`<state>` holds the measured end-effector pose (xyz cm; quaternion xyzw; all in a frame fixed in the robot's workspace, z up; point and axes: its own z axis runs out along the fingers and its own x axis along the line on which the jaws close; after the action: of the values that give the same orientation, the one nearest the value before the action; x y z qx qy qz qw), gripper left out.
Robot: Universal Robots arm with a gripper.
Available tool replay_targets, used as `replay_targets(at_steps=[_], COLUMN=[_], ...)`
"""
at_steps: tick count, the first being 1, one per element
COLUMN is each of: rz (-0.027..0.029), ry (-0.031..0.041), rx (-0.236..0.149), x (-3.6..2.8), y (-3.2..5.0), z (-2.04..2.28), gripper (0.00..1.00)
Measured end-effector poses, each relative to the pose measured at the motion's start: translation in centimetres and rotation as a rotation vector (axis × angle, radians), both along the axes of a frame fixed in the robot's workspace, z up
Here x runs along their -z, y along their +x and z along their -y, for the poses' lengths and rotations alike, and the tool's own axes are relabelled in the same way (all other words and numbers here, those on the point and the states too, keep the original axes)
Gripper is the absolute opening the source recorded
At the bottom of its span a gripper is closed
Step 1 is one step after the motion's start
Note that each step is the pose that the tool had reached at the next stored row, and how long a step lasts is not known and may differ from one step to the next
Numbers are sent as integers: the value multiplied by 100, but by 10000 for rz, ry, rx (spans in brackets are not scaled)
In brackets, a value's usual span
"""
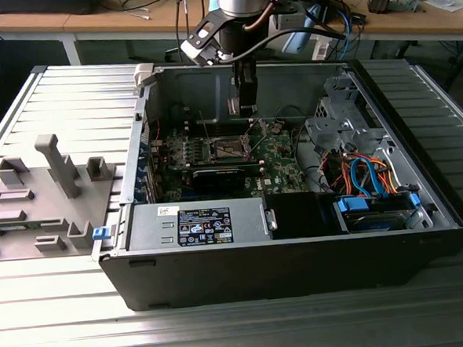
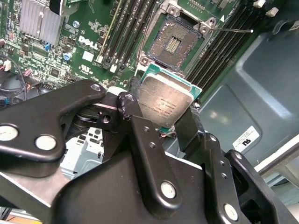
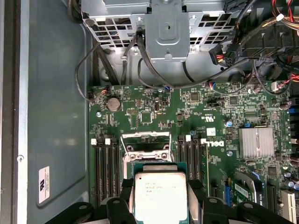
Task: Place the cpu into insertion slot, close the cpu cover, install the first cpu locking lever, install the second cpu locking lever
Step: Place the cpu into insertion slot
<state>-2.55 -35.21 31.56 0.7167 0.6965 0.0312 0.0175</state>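
Note:
My gripper (image 1: 245,103) hangs inside the open computer case, shut on the cpu (image 2: 166,105), a flat square chip with a dull silver top. In both wrist views the black fingers (image 2: 135,100) clamp two opposite edges of the cpu (image 3: 160,196). The chip is held in the air above the green motherboard. The insertion slot (image 2: 175,43), a dark square socket with a silvery rim, lies bare just beyond the chip, and in the exterior view the slot (image 1: 228,148) sits below the gripper. The cpu cover (image 3: 145,141) stands open at the socket's edge. A thin locking lever (image 2: 233,31) sticks out, unlatched.
Long black memory slots (image 2: 124,28) flank the socket on both sides. A finned heatsink (image 3: 256,142) and a metal drive cage (image 1: 342,115) with coloured cables (image 1: 369,173) stand nearby. The power supply (image 1: 195,223) lies along the case front. A grey fixture (image 1: 40,193) rests outside, at the exterior view's left.

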Motion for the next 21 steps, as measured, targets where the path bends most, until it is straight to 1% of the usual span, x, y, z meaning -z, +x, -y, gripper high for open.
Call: replay_targets(at_steps=[21], rz=[0], ry=[-1], rx=[595], x=[6], y=[0], z=[0], gripper=[55])
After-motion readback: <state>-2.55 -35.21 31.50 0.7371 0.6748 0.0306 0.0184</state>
